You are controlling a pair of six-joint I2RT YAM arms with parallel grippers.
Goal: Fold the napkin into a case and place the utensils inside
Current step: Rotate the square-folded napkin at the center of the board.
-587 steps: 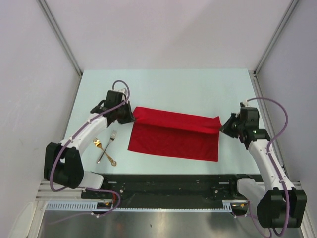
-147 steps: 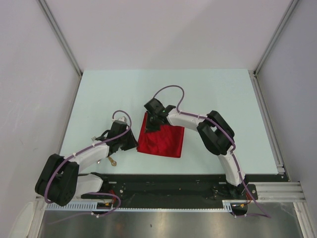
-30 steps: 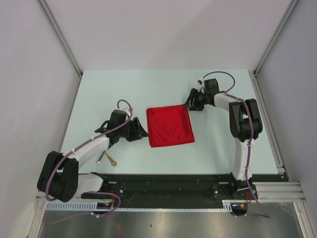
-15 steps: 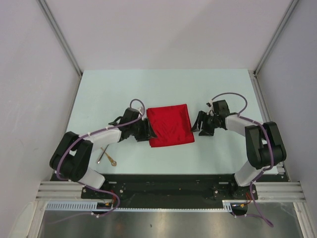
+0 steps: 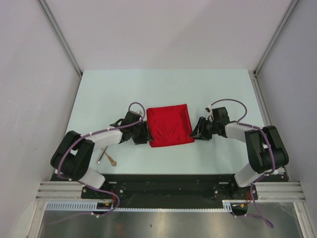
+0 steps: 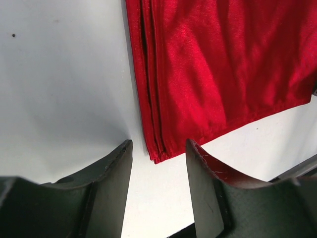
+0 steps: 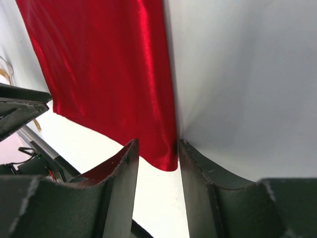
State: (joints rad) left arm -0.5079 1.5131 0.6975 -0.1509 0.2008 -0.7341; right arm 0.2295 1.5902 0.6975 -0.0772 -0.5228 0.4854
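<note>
The red napkin lies folded into a small square on the table. My left gripper sits at its near left corner. In the left wrist view the gripper is open, and the layered corner of the napkin ends just ahead of the gap. My right gripper is at the near right corner. There the gripper is open too, with the napkin corner reaching in between its jaws, against the right finger. The gold utensils lie on the near side of the left forearm.
Pale table surface stretches beyond the napkin to the back wall. Metal frame rails run along both sides. The black base rail crosses the near edge, just in front of the utensils, with the arm bases at its ends.
Over the last second the right gripper swung from the napkin's far right corner to its near right corner. The left gripper moved in to the near left corner. The napkin stayed put.
</note>
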